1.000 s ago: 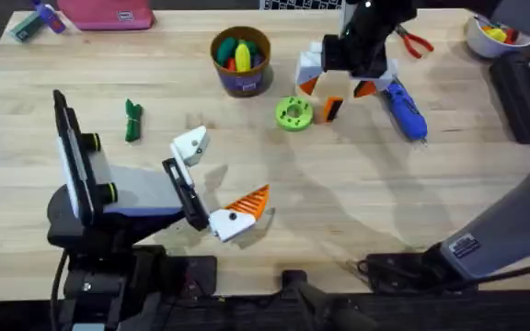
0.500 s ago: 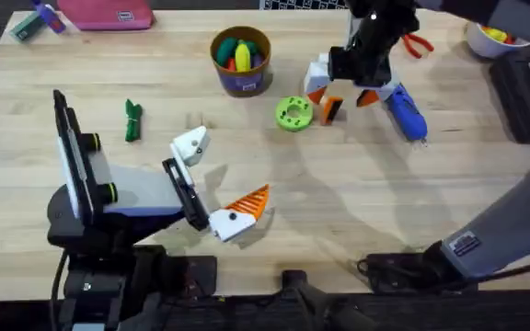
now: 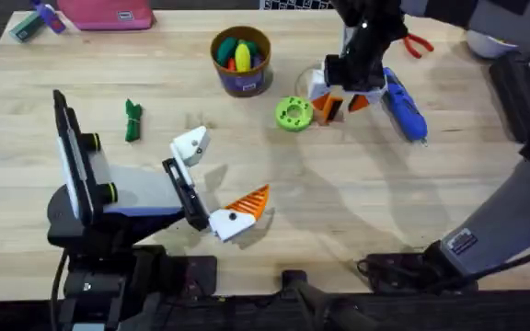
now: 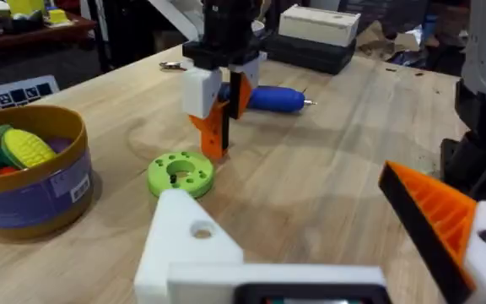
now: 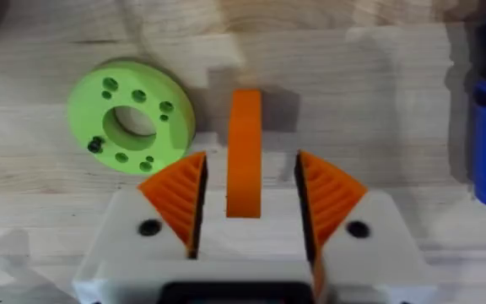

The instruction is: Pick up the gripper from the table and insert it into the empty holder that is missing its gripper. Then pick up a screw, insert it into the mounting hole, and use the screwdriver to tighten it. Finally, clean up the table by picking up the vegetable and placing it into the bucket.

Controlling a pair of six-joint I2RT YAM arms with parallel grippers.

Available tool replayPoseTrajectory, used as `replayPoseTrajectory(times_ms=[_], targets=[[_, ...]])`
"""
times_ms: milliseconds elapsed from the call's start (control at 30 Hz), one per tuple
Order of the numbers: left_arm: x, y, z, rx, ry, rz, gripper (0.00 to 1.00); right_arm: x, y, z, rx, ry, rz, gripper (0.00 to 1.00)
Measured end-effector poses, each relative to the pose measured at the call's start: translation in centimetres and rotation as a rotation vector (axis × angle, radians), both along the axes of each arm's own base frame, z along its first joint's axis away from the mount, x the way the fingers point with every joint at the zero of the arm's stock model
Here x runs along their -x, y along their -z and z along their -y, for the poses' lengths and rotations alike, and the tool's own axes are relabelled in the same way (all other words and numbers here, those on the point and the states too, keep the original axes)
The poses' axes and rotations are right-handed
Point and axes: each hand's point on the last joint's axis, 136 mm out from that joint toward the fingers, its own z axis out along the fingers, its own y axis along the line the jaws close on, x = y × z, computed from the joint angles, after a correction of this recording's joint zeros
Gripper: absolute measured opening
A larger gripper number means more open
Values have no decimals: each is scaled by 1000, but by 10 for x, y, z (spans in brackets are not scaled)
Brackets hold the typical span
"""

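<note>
The right gripper (image 3: 343,99) hangs over the orange gripper fingertip (image 3: 330,109), at about one o'clock on the table. The right wrist view shows the fingertip (image 5: 245,152) standing between the spread orange pads (image 5: 178,196), a gap either side. At its nine o'clock lies a green disc (image 5: 130,116), at three o'clock the blue screwdriver (image 3: 404,104). The left gripper (image 4: 323,245) gapes: bare white holder (image 4: 184,241) and mounting hole (image 4: 202,229) opposite its orange pad. The green vegetable (image 3: 132,120) lies at ten o'clock.
</note>
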Motion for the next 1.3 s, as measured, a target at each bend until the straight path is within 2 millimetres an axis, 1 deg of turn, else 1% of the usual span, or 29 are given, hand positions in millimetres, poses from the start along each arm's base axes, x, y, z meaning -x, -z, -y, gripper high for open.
replayPoseTrajectory(times_ms=[100, 200, 267, 300, 600, 700, 800, 867, 967, 1067, 1167, 1300], targets=[[0, 0, 0, 0, -1, 0, 986, 0, 0, -1, -1, -3, 2, 445], [0, 0, 0, 0, 0, 0, 986, -2, 0, -3, -4, -8, 10, 221], [0, 0, 0, 0, 0, 0, 986, -3, 0, -4, -5, -12, 15, 50], [0, 0, 0, 0, -1, 0, 986, -3, 0, -5, -5, -12, 16, 19], [0, 0, 0, 0, 0, 0, 985, -2, -1, -8, -6, -20, 18, 11], [0, 0, 0, 0, 0, 0, 987, -2, -8, -10, -15, -25, 40, 11], [0, 0, 0, 0, 0, 0, 985, -5, -31, -12, -42, -25, 111, 9], [0, 0, 0, 0, 0, 0, 986, -7, -55, -12, -68, -25, 183, 9], [0, 0, 0, 0, 0, 0, 985, -4, -94, -12, -112, -26, 287, 9], [0, 0, 0, 0, 0, 0, 985, 1, -124, -17, -184, -54, 382, 9], [0, 0, 0, 0, 0, 0, 986, 11, -141, -29, -291, -113, 462, 9], [0, 0, 0, 0, 0, 0, 985, 32, -146, -43, -442, -181, 519, 9]])
